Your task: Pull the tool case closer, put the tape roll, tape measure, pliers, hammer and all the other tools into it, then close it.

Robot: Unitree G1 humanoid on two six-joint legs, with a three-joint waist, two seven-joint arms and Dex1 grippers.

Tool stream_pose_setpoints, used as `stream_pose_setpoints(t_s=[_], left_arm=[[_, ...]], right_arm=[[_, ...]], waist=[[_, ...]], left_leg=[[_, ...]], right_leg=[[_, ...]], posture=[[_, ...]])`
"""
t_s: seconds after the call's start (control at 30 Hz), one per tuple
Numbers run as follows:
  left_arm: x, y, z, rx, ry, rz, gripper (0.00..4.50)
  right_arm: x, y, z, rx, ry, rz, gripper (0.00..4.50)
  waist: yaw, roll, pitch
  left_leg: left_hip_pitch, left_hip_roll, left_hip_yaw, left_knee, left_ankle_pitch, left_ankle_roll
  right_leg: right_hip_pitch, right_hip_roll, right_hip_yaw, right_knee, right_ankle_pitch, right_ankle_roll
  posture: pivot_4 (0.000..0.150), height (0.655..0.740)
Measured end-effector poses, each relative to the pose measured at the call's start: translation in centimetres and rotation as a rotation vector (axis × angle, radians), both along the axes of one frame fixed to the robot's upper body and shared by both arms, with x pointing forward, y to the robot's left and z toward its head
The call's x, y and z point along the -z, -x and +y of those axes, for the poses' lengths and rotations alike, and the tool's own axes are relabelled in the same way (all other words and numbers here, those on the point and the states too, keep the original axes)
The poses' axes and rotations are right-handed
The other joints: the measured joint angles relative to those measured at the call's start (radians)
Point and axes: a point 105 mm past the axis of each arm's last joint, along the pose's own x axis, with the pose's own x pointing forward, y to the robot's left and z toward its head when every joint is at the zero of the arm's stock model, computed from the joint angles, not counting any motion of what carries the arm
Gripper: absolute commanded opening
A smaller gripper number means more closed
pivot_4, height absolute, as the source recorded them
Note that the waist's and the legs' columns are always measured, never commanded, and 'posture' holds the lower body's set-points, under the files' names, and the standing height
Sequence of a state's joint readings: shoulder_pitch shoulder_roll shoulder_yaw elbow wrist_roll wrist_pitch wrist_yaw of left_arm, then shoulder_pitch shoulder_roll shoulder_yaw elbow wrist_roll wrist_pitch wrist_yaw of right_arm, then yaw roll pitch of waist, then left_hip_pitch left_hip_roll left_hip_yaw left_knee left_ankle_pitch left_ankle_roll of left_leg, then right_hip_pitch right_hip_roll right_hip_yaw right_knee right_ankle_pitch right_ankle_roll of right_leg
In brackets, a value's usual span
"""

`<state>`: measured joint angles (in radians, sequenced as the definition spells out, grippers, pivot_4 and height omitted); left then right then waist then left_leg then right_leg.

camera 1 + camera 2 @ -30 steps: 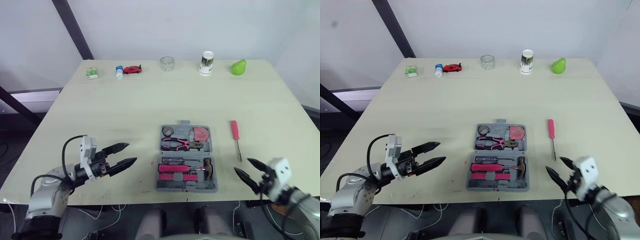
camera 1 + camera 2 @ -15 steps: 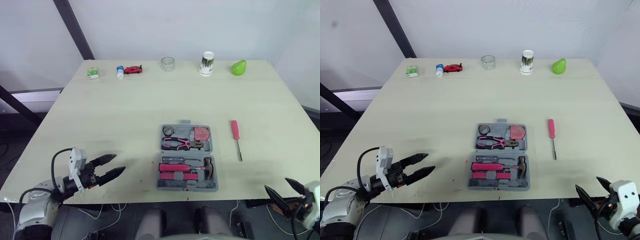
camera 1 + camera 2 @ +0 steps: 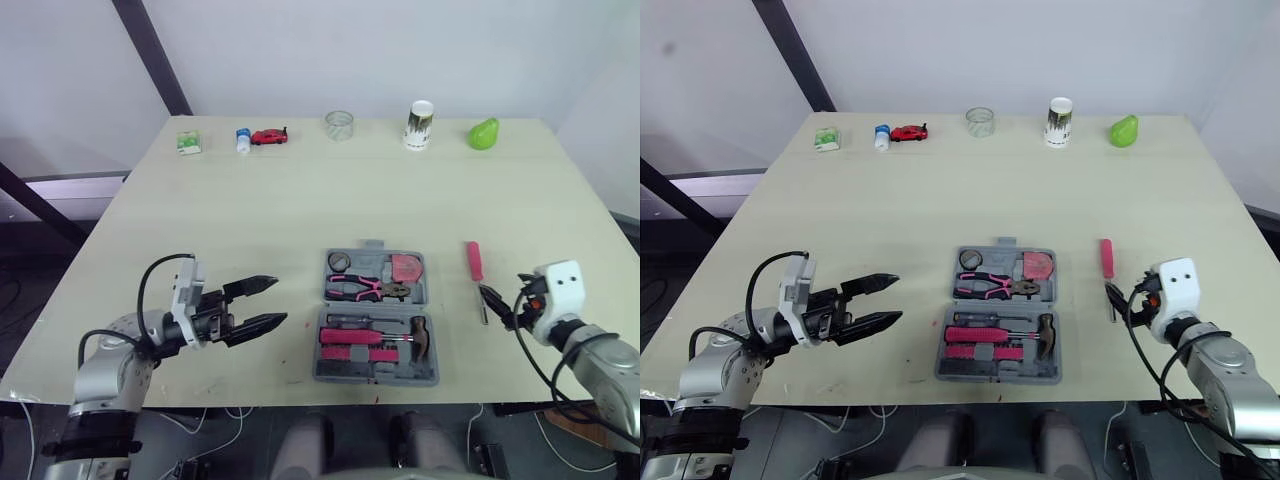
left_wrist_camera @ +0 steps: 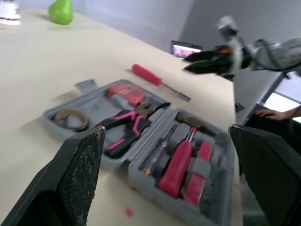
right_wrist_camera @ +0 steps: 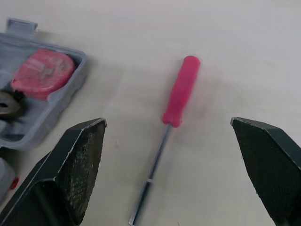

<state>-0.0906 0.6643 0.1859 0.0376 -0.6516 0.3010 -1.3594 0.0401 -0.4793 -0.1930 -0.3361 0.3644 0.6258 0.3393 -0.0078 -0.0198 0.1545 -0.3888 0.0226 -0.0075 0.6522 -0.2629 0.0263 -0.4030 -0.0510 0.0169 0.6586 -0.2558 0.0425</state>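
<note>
Jaws wide, the right gripper [image 3: 497, 307] has come back up over the worktop [image 3: 300, 220] edge to the tip of the loose screwdriver [image 3: 476, 280] beside the open tool case [image 3: 375, 372], probably the next pick; the left gripper [image 3: 278, 302] hovers wide-jawed nearby

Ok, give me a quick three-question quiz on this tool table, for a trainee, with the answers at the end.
1. Short answer: which tool lies on the table, outside the tool case?
2. Multiple choice: the left gripper and the right gripper are:
A. both open and empty
B. both shut
C. one of them holding a tool
3. True or false: the tool case is closed.

Key:
1. The red screwdriver, lying just to the right of the case.
2. A
3. False. It lies open, with tools in it.
</note>
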Motion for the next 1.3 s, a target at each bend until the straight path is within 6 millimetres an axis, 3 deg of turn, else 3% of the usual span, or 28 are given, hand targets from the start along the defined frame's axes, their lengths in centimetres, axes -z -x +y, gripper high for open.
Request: stream_pose_setpoints(t_s=[0.17,0.3,0.47,0.7,0.8,1.03,1.1,1.17,1.3], left_arm=[[-2.4,-0.2,-2.0,0.065,-0.003,-0.067,4.5],[-2.4,0.4,-2.7,0.103,-0.003,-0.069,4.5],[-2.3,1.2,-2.5,0.146,0.012,-0.082,4.5],[-2.4,1.9,-1.8,0.167,0.012,-0.122,4.5],[-2.5,1.8,-1.8,0.164,0.016,-0.125,4.5],[-3.0,1.6,-2.2,0.15,0.027,-0.141,4.5],[-3.2,1.4,-2.4,0.143,0.027,-0.145,4.5],[-3.7,1.2,-2.5,0.141,0.031,-0.159,4.5],[-4.8,0.6,-3.4,0.132,0.04,-0.174,4.5]], right_arm=[[0.1,-2.9,1.6,0.072,-0.023,-0.022,4.47],[0.9,-5.5,1.4,0.191,-0.031,-0.01,4.47],[2.6,-6.4,1.3,0.242,-0.039,0.019,4.47],[3.4,-7.0,1.5,0.255,-0.041,0.027,4.47],[4.0,-7.1,1.7,0.264,-0.051,0.046,3.7],[4.2,-7.2,1.8,0.275,-0.047,0.04,3.7],[4.2,-7.2,1.8,0.277,-0.049,0.039,3.14],[4.2,-7.3,1.9,0.276,-0.051,0.038,2.11],[4.1,-7.3,2.1,0.27,-0.056,0.036,0.46]], waist=[[-0.009,0.0,0.0],[-0.012,0.001,0.001],[-0.008,0.001,0.001],[-0.012,0.001,0.001],[-0.012,0.002,0.001],[-0.012,0.002,0.001],[-0.012,0.002,0.001],[-0.012,0.002,0.001],[-0.012,0.001,0.001]], left_leg=[[-0.007,-0.001,0.001,0.003,0.0,0.0],[-0.007,-0.001,0.002,0.003,0.0,0.0],[-0.008,-0.001,0.002,0.003,0.0,0.0],[-0.007,-0.001,0.002,0.003,0.0,0.0],[-0.007,-0.001,0.002,0.003,0.0,0.0],[-0.007,-0.001,0.002,0.003,0.0,0.0],[-0.007,-0.001,0.002,0.003,0.0,0.0],[-0.007,-0.001,0.002,0.003,0.0,0.0],[-0.007,-0.001,0.002,0.003,0.0,0.0]], right_leg=[[-0.007,0.0,0.002,0.002,0.001,0.002],[-0.007,0.002,0.003,0.003,0.001,0.001],[-0.008,0.001,0.002,0.002,0.001,0.001],[-0.008,0.002,0.003,0.003,0.001,0.001],[-0.008,0.002,0.003,0.003,0.001,0.001],[-0.008,0.002,0.003,0.003,0.001,0.001],[-0.007,0.002,0.003,0.004,0.001,0.001],[-0.007,0.002,0.003,0.004,0.001,0.001],[-0.007,0.002,0.003,0.004,0.001,0.001]], posture=[[0.15,0.74],[0.15,0.74],[0.15,0.74],[0.15,0.74],[0.15,0.74],[0.15,0.74],[0.15,0.74],[0.15,0.74],[0.15,0.74]])
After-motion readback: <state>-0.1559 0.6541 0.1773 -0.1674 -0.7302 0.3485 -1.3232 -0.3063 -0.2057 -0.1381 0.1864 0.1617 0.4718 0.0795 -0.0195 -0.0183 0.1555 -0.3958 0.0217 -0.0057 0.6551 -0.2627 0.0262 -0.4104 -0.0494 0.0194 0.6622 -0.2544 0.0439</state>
